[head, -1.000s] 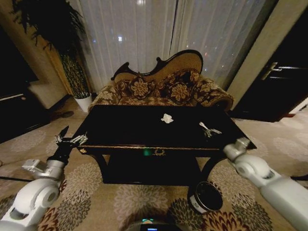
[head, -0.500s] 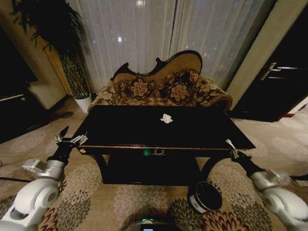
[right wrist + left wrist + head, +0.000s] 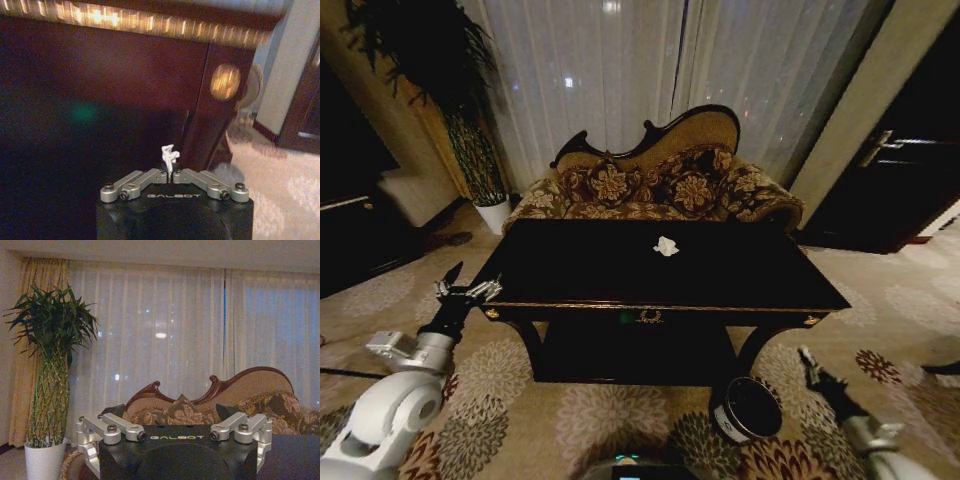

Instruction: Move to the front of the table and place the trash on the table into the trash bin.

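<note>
Head view: the right gripper (image 3: pixel 808 358) has dropped from the table (image 3: pixel 740 285) to lower right, beside the trash bin (image 3: pixel 748 408); one paper wad (image 3: pixel 666 246) remains at frame centre.

Left wrist view: the left gripper (image 3: pixel 176 436) hangs spread, idle.

Right wrist view: closed fingers pinch a white scrap (image 3: pixel 168 156), so a drop looks near.

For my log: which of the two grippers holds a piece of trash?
The right gripper, low beside the bin, shut on a small white paper wad. The left gripper, by the table's left corner, is open and empty.
</note>
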Available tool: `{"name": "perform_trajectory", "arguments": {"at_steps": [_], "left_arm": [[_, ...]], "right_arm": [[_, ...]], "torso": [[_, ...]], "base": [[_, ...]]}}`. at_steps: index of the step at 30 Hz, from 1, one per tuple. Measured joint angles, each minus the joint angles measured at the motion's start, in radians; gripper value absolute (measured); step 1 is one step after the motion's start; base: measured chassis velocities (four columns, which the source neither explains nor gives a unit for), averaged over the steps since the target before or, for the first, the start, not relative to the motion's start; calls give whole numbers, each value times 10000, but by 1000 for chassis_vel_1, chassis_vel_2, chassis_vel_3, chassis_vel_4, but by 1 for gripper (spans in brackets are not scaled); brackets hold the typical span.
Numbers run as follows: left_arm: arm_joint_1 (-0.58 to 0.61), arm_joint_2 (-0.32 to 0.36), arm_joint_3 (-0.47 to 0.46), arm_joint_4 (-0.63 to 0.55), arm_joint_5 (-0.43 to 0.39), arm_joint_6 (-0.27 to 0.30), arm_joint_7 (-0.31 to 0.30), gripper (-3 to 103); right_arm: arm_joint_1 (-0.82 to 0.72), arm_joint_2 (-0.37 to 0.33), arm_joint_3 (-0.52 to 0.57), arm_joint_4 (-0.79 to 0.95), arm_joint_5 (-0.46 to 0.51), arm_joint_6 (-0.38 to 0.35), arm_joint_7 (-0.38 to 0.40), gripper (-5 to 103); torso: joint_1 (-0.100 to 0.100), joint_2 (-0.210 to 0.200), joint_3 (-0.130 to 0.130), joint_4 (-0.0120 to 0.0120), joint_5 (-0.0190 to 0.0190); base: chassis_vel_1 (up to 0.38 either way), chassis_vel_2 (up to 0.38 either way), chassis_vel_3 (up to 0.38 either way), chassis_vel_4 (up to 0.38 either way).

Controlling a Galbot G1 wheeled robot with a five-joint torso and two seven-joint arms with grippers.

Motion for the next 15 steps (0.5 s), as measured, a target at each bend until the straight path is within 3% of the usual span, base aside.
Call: {"name": "perform_trajectory", "arguments": {"at_steps": [2, 4, 7, 15], "left_arm": [[0, 0, 0, 0, 0, 0, 0, 100], [0, 0, 0, 0, 0, 0, 0, 100], [1, 0, 0, 0, 0, 0, 0, 100], [0, 0, 0, 0, 0, 0, 0, 100]], "right_arm": [[831, 96, -668, -1044, -399, 146, 84, 1], [1067, 112, -849, -1392, -540, 169, 105, 1], [2151, 196, -1709, -3268, -1077, 531, 142, 1], [3576, 352, -2633, -6180, -1837, 1378, 111, 1]], "torso": [[1, -1, 1, 9, 1], [2, -1, 0, 8, 0], [2, -2, 1, 2, -1], [2, -2, 1, 1, -4]], "base": [[0, 0, 0, 0], [0, 0, 0, 0], [0, 0, 0, 0], [0, 0, 0, 0]]}}
